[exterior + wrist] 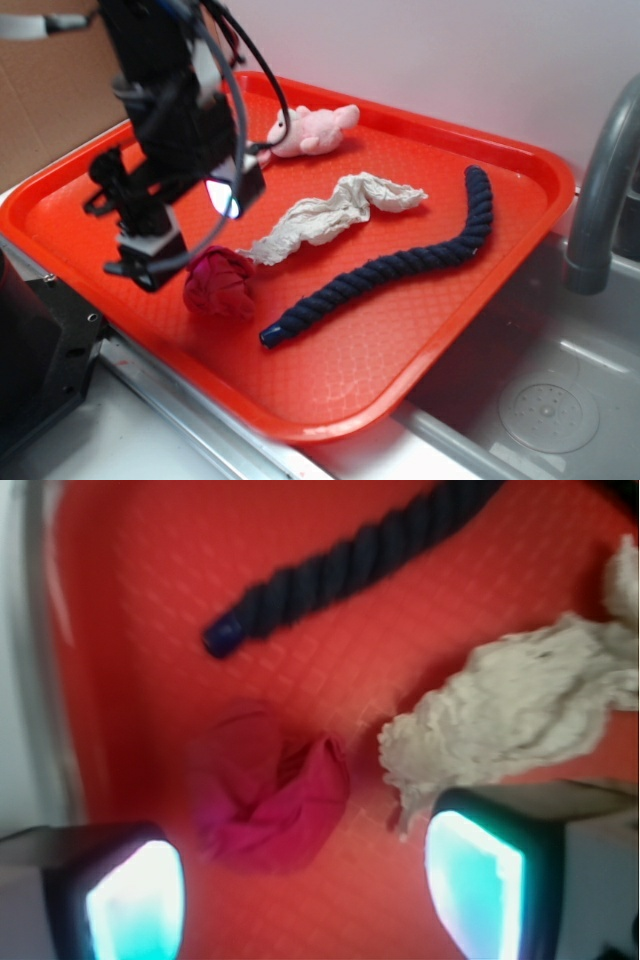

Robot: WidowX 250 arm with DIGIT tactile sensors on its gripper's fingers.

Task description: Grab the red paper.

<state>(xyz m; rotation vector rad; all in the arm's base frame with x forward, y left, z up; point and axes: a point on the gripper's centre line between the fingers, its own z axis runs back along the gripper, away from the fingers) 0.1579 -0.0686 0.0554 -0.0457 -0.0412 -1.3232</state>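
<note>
Currently, I log the following on my screens. Item one: the red paper (pixel 219 283), a crumpled crimson ball, lying on the orange-red tray (pixel 420 340) near its front-left rim; in the wrist view it (pixel 268 800) sits on the tray floor between and just ahead of the two fingertips. Item two: the gripper (pixel 165 235), hanging over the tray just left of the paper, jaws spread wide with nothing between them; I see both pads (pixel 135 900) glowing pale cyan in the wrist view, neither touching the paper. Item three: a white tissue strip (pixel 335 215), wrinkled, stretching from beside the paper toward the tray's middle. Item four: a dark blue rope (pixel 400 265), curved, running from an end near the paper up toward the right rim. Item five: a pink plush toy (pixel 312 130) at the tray's back edge. Item six: a grey faucet (pixel 600 190) and steel sink (pixel 540 400) to the right of the tray.
</note>
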